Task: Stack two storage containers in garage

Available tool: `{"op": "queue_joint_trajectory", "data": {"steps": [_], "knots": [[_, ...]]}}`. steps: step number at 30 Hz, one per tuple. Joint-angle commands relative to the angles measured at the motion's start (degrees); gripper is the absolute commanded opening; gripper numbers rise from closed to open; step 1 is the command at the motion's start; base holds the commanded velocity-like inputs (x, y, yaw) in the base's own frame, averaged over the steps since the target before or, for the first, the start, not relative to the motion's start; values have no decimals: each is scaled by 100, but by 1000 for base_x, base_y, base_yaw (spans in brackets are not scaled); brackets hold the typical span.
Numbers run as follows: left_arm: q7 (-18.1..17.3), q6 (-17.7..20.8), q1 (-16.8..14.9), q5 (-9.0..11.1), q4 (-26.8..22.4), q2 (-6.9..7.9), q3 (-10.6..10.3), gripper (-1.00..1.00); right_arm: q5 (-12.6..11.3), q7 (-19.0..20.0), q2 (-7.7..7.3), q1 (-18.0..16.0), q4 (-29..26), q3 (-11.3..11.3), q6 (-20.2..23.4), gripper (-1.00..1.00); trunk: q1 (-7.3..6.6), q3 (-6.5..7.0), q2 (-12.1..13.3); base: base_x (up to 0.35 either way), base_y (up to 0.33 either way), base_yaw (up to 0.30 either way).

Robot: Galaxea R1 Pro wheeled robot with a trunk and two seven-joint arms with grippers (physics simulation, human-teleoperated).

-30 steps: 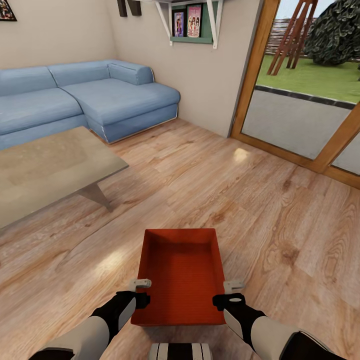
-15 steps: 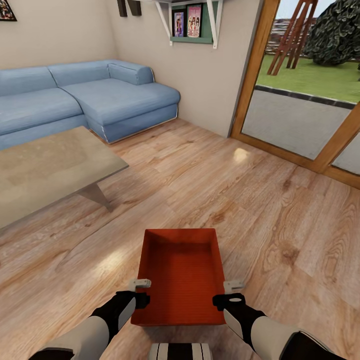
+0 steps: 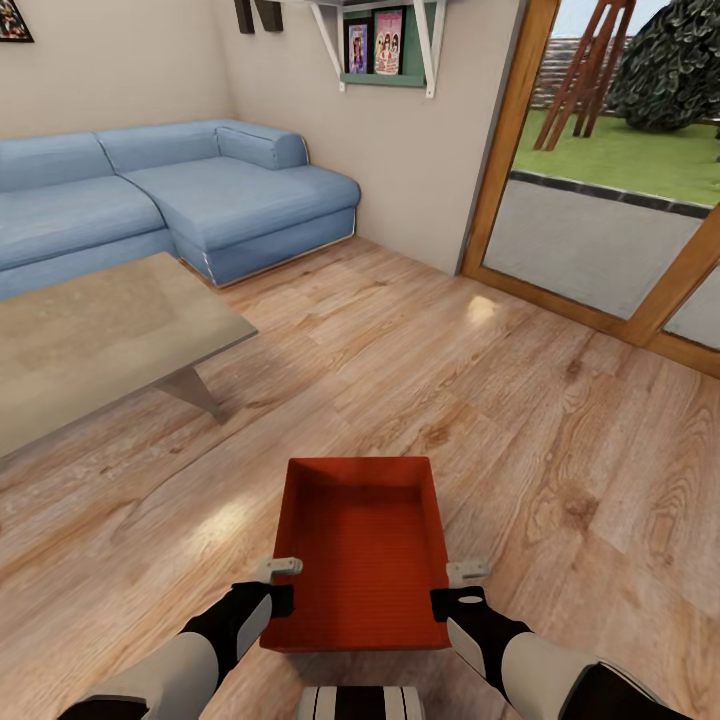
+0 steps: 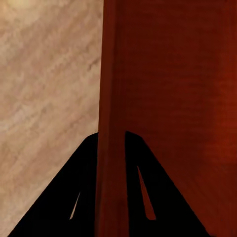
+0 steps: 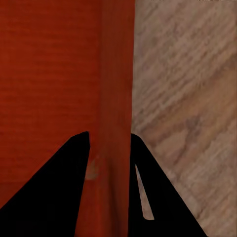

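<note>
Clamping opposite side walls, left claw (image 3: 284, 598) and right claw (image 3: 440, 604) hold the storage container (image 3: 362, 550).

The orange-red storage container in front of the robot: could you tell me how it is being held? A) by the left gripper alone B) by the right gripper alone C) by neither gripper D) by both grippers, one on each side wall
D: the left gripper straddles one side wall of the storage container and the right gripper straddles the opposite wall.
</note>
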Motion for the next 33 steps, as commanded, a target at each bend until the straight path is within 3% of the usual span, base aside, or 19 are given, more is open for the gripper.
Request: {"op": "queue_joint_trajectory", "data": {"steps": [1,17,33], "knots": [[52,42,0,-82,-19,4,2,-100,-28,-56,-4,-2,2,42,8,-100,-1,-4,-1,0,0,0],[52,42,0,-74,-27,8,2,-100,-28,-55,-11,-2,2,42,6,-100,-1,-4,-1,0,0,0],[52,50,-1,-64,-12,13,2,-100,-28,-51,-12,-2,2,44,-12,-100,-352,284,640,0,0,0]]}}
